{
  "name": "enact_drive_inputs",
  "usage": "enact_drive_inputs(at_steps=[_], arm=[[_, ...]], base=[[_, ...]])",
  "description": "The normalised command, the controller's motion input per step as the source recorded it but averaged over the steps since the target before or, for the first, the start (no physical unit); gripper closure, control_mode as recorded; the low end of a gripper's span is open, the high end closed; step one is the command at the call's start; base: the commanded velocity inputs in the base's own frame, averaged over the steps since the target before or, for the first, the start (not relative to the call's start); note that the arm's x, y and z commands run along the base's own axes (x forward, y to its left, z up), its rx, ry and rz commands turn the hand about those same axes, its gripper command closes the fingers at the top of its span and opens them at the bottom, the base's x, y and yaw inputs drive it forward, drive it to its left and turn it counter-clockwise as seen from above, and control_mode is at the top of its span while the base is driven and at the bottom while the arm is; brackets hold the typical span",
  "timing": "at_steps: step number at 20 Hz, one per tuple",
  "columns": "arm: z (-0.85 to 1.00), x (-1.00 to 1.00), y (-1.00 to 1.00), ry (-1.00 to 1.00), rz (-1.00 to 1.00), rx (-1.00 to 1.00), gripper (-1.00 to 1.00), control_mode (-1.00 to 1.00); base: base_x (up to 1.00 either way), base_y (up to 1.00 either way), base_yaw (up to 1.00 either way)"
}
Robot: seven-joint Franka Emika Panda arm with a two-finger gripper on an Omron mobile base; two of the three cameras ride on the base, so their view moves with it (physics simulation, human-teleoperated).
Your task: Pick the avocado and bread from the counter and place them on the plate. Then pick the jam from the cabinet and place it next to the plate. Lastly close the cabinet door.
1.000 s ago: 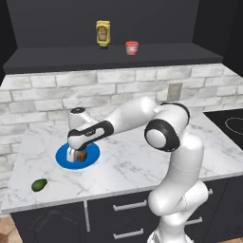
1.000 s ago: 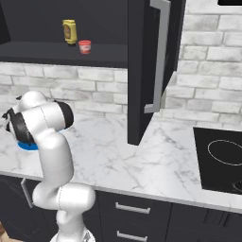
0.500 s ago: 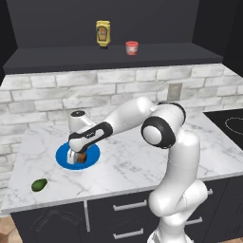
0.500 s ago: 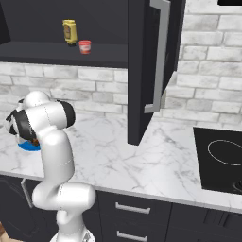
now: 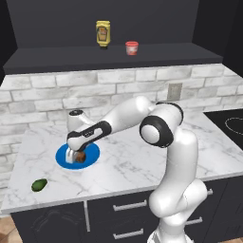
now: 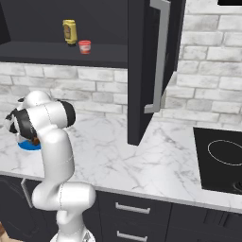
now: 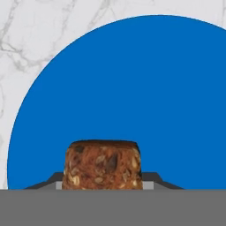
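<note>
The gripper (image 5: 75,156) hangs low over the plate (image 5: 93,151), its fingers clamped on the bread (image 5: 80,156). In the hand view the bread (image 7: 102,164) sits between the two dark finger tips, which press against its sides, with the plate (image 7: 145,88) spread blue beneath and behind it. Whether the bread's underside touches the plate cannot be told.

In the left base view the plate lies on the counter (image 5: 133,156) toward its left part, and the gripper with the bread is over the plate's 9 o'clock half. The avocado (image 5: 39,184) lies on the counter at about 7 o'clock from the plate, well apart from it and near the counter's front edge.

The cabinet (image 5: 109,28) is above the brick wall, with its shelf in plain sight. On the shelf the jam (image 5: 131,48) stands upright, and a yellow bottle (image 5: 103,33) stands just beside it at its 9 o'clock, a little farther back.

In the right base view the door (image 6: 156,61) stands swung out toward the camera, its long metal handle (image 6: 162,54) upright. The jam (image 6: 84,46) and bottle (image 6: 69,32) show on the shelf at the door's 9 o'clock. The plate (image 6: 27,146) peeks out at the left behind the arm, and a hob (image 6: 222,160) is set in the counter (image 6: 127,160) at the far right.
</note>
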Motion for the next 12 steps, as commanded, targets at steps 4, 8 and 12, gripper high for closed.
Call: enact_drive_inputs(at_steps=[4,8,12], arm=[[0.00,0.00,0.00,-0.03,0.00,0.00,-1.00,-1.00],[0.14,0.00,0.00,-0.08,0.00,0.00,-1.00,-1.00],[0.26,0.00,0.00,-0.09,0.00,0.00,-1.00,-1.00]], base=[[0.00,0.00,0.00],[0.00,0.00,0.00],[0.00,0.00,0.00]])
